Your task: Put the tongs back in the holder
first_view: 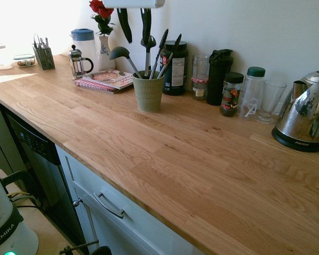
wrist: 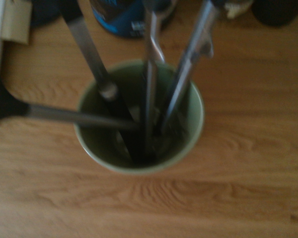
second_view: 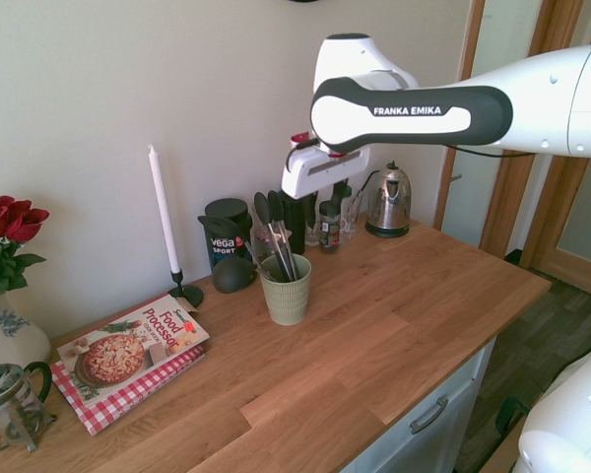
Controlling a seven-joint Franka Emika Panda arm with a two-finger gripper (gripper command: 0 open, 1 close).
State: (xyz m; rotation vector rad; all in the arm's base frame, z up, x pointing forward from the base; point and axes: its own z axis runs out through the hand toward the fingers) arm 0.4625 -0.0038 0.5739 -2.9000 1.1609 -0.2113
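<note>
The sage-green ribbed holder stands upright on the wooden counter near the wall. The tongs stand in it and lean right, their black tips pointing up. A black ladle and a dark slotted utensil share the cup. My gripper hangs straight above the holder. It is open, its two dark fingers apart with nothing between them, clear of the utensil tops.
A dark supplement jar, several jars and bottles, a glass and a steel kettle line the wall to the right. A cookbook, French press, rose vase, cutlery box and a tall candle stand left.
</note>
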